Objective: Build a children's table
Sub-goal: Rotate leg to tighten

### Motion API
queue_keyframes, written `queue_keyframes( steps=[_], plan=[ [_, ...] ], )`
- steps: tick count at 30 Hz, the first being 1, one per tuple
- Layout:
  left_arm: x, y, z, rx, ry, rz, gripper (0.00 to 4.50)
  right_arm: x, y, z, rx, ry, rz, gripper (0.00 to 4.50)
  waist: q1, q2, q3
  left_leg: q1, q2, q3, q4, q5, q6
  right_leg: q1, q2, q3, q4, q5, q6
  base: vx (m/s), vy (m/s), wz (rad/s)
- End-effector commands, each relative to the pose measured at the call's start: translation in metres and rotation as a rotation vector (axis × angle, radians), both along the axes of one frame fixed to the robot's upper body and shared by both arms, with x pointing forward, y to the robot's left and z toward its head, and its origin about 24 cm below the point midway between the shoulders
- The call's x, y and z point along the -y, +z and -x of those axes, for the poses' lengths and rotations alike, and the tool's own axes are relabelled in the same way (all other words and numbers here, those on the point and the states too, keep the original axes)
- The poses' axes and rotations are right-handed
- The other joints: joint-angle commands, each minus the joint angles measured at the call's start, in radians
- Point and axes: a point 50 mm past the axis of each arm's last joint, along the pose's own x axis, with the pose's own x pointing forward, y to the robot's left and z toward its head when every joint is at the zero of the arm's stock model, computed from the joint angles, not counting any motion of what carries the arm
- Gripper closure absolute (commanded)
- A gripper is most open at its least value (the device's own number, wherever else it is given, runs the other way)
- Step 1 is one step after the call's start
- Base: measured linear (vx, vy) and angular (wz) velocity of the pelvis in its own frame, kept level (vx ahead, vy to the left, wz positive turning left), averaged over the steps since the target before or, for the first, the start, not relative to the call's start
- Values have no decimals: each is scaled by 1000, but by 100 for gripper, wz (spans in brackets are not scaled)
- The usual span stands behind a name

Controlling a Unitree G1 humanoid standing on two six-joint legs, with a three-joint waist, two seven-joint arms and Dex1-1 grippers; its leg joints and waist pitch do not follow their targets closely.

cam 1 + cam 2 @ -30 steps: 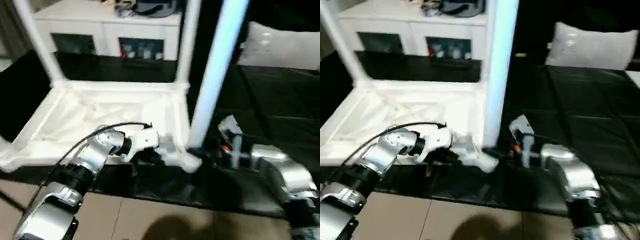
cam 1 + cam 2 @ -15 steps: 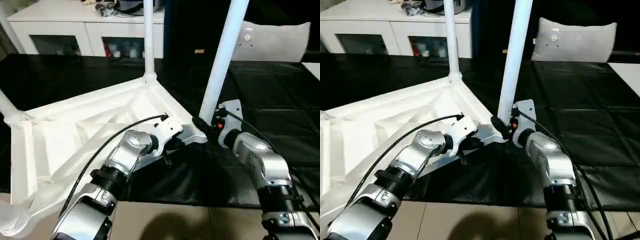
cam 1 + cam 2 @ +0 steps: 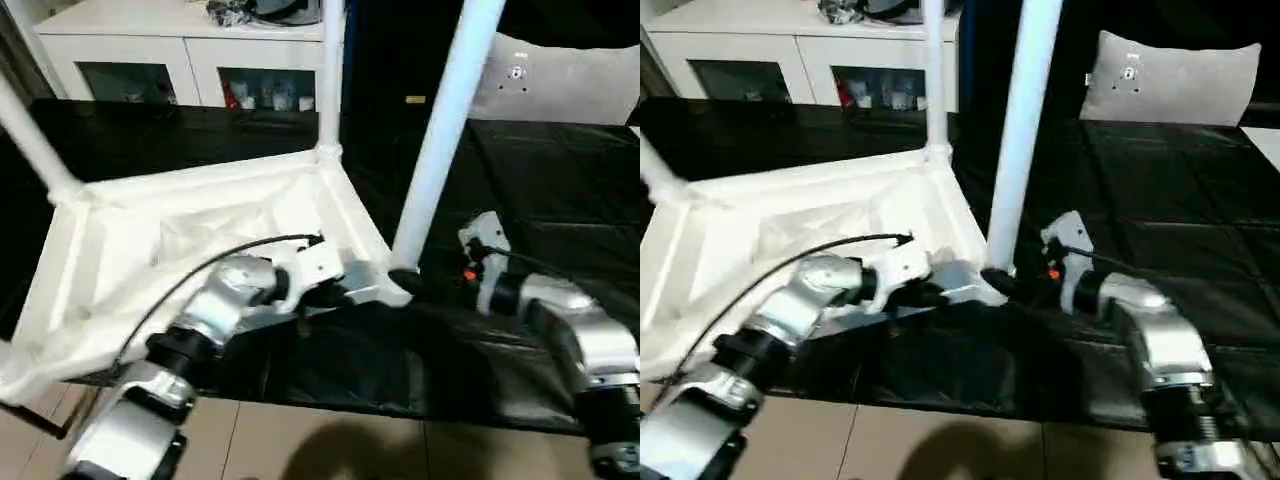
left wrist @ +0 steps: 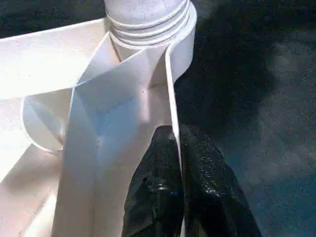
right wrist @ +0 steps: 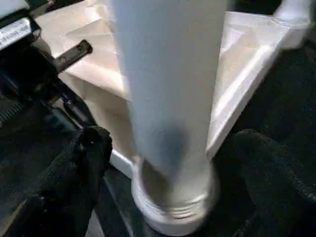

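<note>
The children's table lies upside down on a black mat, its ribbed underside (image 3: 130, 250) facing up. Three white legs stand in its corner sockets: a far leg (image 3: 330, 80), a left leg (image 3: 35, 140) and a near leg (image 3: 440, 150). My left gripper (image 4: 177, 131) is shut on the thin rim wall just beside the near leg's threaded base (image 4: 148, 15). My right gripper (image 3: 405, 280) is at the foot of that near leg. It is open, with one black finger (image 5: 91, 148) on each side of the leg and a small gap to it.
A white cabinet with glass doors (image 3: 200, 60) stands behind the mat, with clutter on top. A grey cushion (image 3: 560, 85) lies at the back right. The black mat (image 3: 540, 190) ends near me at a beige tiled floor (image 3: 300, 450).
The head view has shifted, so the table shows at a different angle. My left gripper stays on the rim. My right forearm has drawn back to the right, its gripper still at the leg's foot.
</note>
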Motion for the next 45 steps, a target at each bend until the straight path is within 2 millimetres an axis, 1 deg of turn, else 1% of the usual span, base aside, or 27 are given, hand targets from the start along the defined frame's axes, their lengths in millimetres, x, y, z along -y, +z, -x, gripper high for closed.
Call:
queue_keyframes(
  steps=[1,3,4,5,7,8,9,10,11,15,20,21,24,27,30,32,33,34,35,36,37,38,39,41,42,44,45],
  plan=[
    [-5,-8,10,-30,-158,-91,450,2,1,5,14,114,36,26,8,-11,-58,-2,63,-18,-62,-117,115,57,-103,63,-64,-276,-159,0,0,0],
    [-7,-8,11,-30,-182,-104,450,2,1,6,-1,146,38,26,15,-8,-58,0,66,-17,-63,-120,114,55,-101,63,-63,-277,-159,0,0,0],
    [-9,-8,11,-30,-201,-112,450,2,1,8,-12,172,38,51,18,-8,-58,1,68,-17,-63,-121,112,54,-101,63,-62,-274,-162,0,0,0],
    [-11,-7,13,-37,-240,-113,450,1,1,11,-40,231,25,59,23,-12,-58,1,68,-17,-64,-119,110,55,-101,62,-61,-276,-162,0,0,0],
    [-13,-5,13,-43,-262,-116,450,0,1,13,-58,264,14,59,30,-11,-60,0,70,-17,-63,-108,112,56,-103,64,-58,-265,-163,0,0,0],
    [-14,-4,13,-44,-286,-125,450,-2,0,16,-81,304,4,78,33,-18,-61,2,72,-15,-63,-99,115,55,-103,66,-56,-249,-167,0,0,0],
    [-14,-4,13,-44,-286,-125,450,-2,0,16,-81,304,4,78,37,-15,-62,2,72,-16,-62,-94,116,55,-104,65,-53,-244,-171,0,0,0],
    [-15,-3,13,-42,-296,-131,450,-3,-1,18,-93,326,1,103,40,-14,-61,1,71,-15,-62,-91,116,54,-105,65,-54,-249,-167,0,0,0],
    [-15,-3,13,-42,-296,-131,450,-3,-1,18,-93,326,1,104,42,-17,-61,1,70,-15,-62,-90,114,54,-105,64,-56,-264,-161,0,0,0],
    [-16,-3,13,-42,-316,-134,450,-7,-6,21,-131,368,-19,139,43,-19,-60,0,70,-15,-62,-88,110,54,-104,64,-60,-292,-144,0,0,0],
    [-16,-3,14,-49,-320,-125,450,-6,-7,24,-158,384,-45,193,46,-23,-61,1,70,-14,-62,-82,105,54,-106,65,-56,-280,-152,0,0,0],
    [-15,-3,14,-51,-318,-122,450,-7,-6,24,-165,388,-53,202,47,-28,-62,1,70,-14,-62,-77,108,54,-105,65,-55,-282,-150,0,0,0],
    [-14,-3,13,-56,-308,-112,450,-8,-6,26,-178,392,-72,230,50,-27,-61,1,70,-13,-61,-68,110,53,-105,65,-56,-288,-145,0,0,0],
    [-14,-3,13,-61,-298,-108,450,-9,-6,27,-181,391,-75,241,53,-28,-62,2,70,-13,-61,-64,108,53,-105,65,-55,-288,-141,0,0,0],
    [-12,-5,11,-82,-210,-68,450,-18,-9,28,-198,338,-94,246,54,-27,-61,2,71,-14,-62,-63,102,53,-105,65,-55,-285,-139,0,0,0],
    [-10,-5,9,-92,-169,-52,450,-21,-11,26,-190,289,-89,249,52,-26,-59,3,67,-13,-63,-83,95,52,-106,64,-62,-321,-132,0,0,0],
    [-6,-5,7,-100,-115,-32,450,-24,-13,20,-178,200,-81,249,51,-24,-57,5,66,-14,-65,-95,85,50,-105,63,-66,-354,-124,0,0,0],
    [-2,-4,5,-104,-60,-14,450,-28,-14,14,-174,110,-77,250,38,-25,-46,11,59,-13,-68,-148,54,43,-103,58,-83,-456,-103,0,0,0],
    [2,-3,2,-102,0,6,450,-31,-16,7,-172,11,-70,250,34,-27,-44,14,54,-14,-68,-167,46,45,-103,53,-92,-508,-83,0,0,0],
    [2,-3,2,-102,0,6,450,-31,-16,7,-172,11,-70,250,29,-27,-44,17,51,-14,-67,-178,36,45,-104,52,-95,-542,-70,0,0,0],
    [8,-2,-3,-92,73,28,450,-33,-19,-2,-185,-115,-63,251,19,-27,-44,16,48,-18,-68,-186,27,46,-102,50,-99,-574,-50,0,0,0],
    [12,-1,-5,-85,118,40,450,-35,-21,-7,-197,-192,-57,251,5,-24,-42,14,50,-22,-70,-206,17,45,-97,43,-101,-585,-39,0,0,0],
    [17,0,-8,-78,164,51,450,-36,-23,-12,-201,-271,-42,252,-6,-24,-45,18,48,-25,-67,-227,14,45,-99,39,-108,-592,-28,0,0,0],
    [26,1,-12,-69,224,70,450,-40,-25,-20,-194,-373,-47,252,-28,-24,-44,12,48,-27,-69,-241,19,44,-98,38,-109,-572,-38,0,0,0],
    [31,2,-13,-66,260,81,450,-42,-25,-24,-189,-434,-52,252,-38,-21,-46,15,46,-28,-66,-258,20,42,-98,35,-111,-570,-42,0,0,0],
    [47,6,-14,-57,287,113,450,-50,-24,-32,-140,-486,-59,252,-47,-22,-50,11,46,-27,-66,-239,35,45,-101,41,-109,-526,-57,0,0,0],
    [47,6,-14,-57,287,113,450,-50,-24,-32,-140,-486,-59,252,-48,-22,-50,10,47,-26,-65,-231,41,44,-102,43,-107,-508,-64,0,0,0]
  ],
)
